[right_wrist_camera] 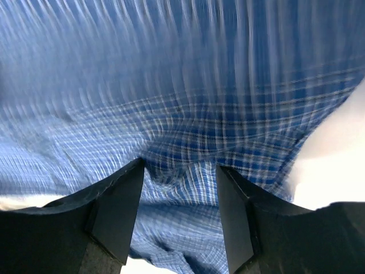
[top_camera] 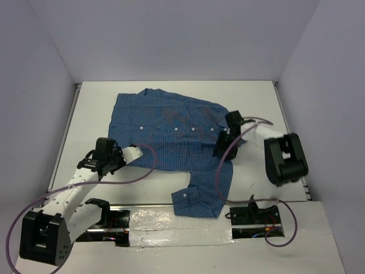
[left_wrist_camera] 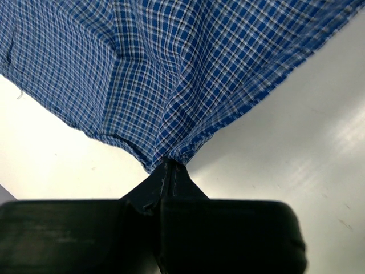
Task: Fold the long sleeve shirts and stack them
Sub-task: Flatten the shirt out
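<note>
Clamping an edge of the shirt (left_wrist_camera: 188, 68), the left hand (left_wrist_camera: 171, 168) is pressed together; the right hand (right_wrist_camera: 179, 188) stands apart over it.

Through the right wrist camera the shirt (right_wrist_camera: 188, 85) is mostly a streaked blur, sharp only by the right claw (right_wrist_camera: 179, 165). The left wrist view cuts it off along the top. From above, that claw's tips are lost against the cloth.
</note>
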Available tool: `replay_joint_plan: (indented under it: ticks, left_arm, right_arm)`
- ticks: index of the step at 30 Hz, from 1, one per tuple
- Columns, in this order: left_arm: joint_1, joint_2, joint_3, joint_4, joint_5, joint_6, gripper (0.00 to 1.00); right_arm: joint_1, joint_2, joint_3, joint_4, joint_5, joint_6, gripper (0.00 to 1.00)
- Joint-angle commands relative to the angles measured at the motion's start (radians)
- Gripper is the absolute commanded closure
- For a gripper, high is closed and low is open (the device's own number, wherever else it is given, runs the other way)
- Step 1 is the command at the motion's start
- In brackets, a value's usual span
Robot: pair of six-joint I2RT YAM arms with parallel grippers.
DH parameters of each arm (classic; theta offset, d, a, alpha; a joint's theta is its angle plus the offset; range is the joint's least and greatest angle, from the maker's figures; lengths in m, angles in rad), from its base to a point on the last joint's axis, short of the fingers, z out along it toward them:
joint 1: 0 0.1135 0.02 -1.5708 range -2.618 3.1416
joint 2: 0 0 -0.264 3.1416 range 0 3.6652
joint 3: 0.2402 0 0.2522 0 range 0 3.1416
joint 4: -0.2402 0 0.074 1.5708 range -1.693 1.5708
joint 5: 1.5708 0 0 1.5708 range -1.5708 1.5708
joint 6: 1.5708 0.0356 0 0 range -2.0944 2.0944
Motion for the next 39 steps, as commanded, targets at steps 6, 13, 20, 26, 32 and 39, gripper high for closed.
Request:
replay_joint_plan:
  ticks: [6,13,20,26,32,39]
  left_arm:
    - [-0.011,0.154,0.092,0.261,-0.044,0.040,1.00]
    - [-0.050,0.245,0.217,0.182,0.000,0.062,1.00]
    - [-0.073,0.165,0.140,0.119,0.004,0.013,1.00]
    - [-0.087,0.114,0.108,0.105,0.034,-0.033,1.00]
    - [-0.097,0.091,0.089,0.111,0.042,-0.044,1.00]
    - [-0.105,0.063,0.062,0.113,0.041,-0.050,1.00]
  right_arm:
    - [-0.031,0.451,0.668,-0.069,0.115,-0.163,0.40]
    - [-0.020,0.489,0.887,-0.141,0.116,-0.317,0.35]
    - [-0.037,0.000,0.402,-0.134,0.250,-0.260,0.25]
    - [-0.042,-0.217,0.012,-0.083,0.104,-0.133,0.29]
    - [-0.042,-0.326,-0.133,-0.069,0.087,-0.068,0.29]
    - [-0.040,-0.375,-0.257,-0.034,0.044,-0.002,0.29]
